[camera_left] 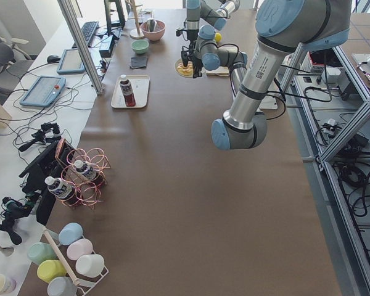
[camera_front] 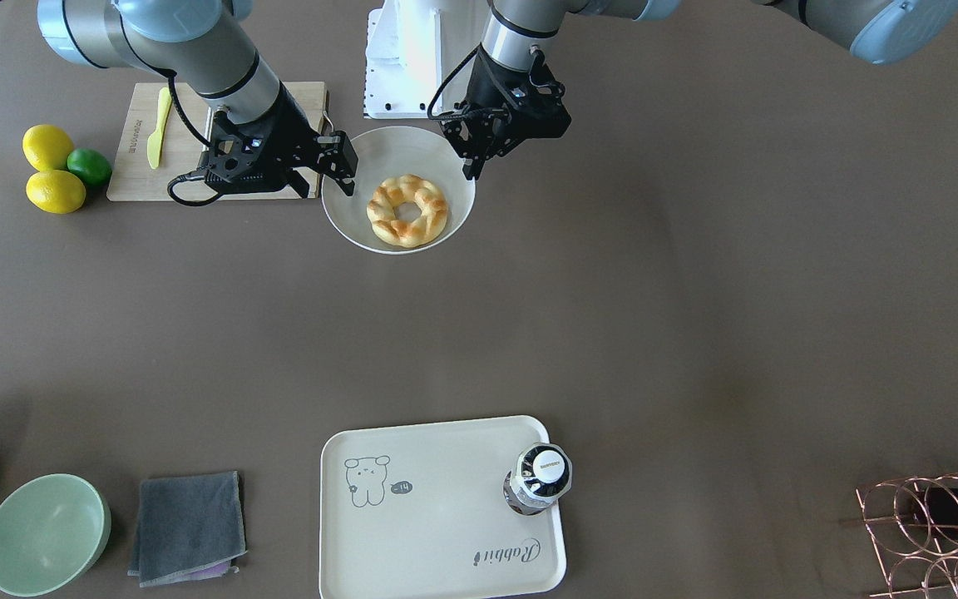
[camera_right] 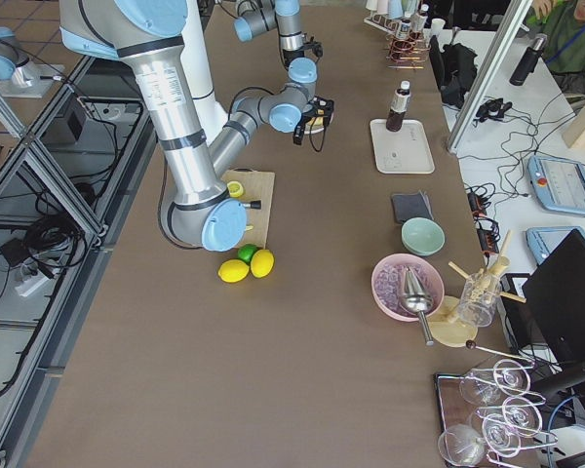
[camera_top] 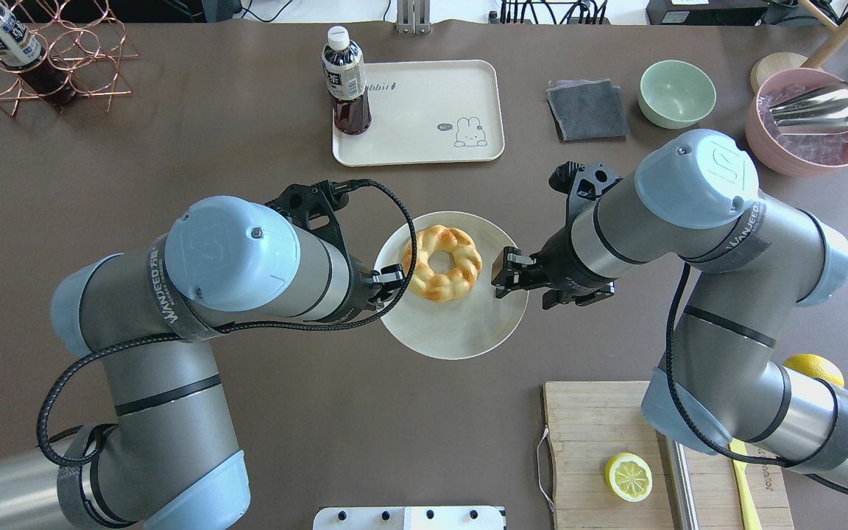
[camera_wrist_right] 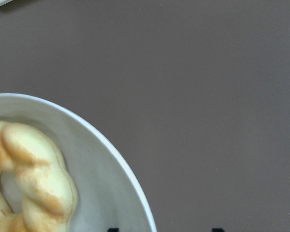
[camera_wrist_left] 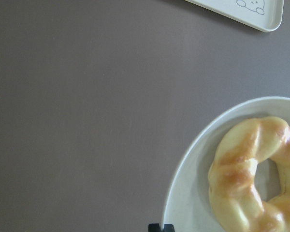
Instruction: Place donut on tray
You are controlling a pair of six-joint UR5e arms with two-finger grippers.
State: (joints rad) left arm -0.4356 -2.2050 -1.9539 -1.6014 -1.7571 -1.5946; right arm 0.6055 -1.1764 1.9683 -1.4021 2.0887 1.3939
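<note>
**Donut in the bowl, tray well apart**

From your side of the table, the donut (camera_front: 407,210) lay in the round white bowl (camera_front: 400,132), well apart from the tray (camera_front: 446,516), where a bottle (camera_front: 539,478) stood near one corner. Overhead, the left gripper (camera_top: 391,278) and the right gripper (camera_top: 503,274) flanked the bowl's rim. In the wrist views, you saw the left's tips pressed together on the bowl's rim, and the right's spread wide and empty.

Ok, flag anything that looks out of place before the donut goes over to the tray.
A dark drink bottle stands upright on the tray, at its end toward the robot's left, taking some landing space. Nothing looks spilled or damaged; the donut lies whole in the white bowl.
</note>
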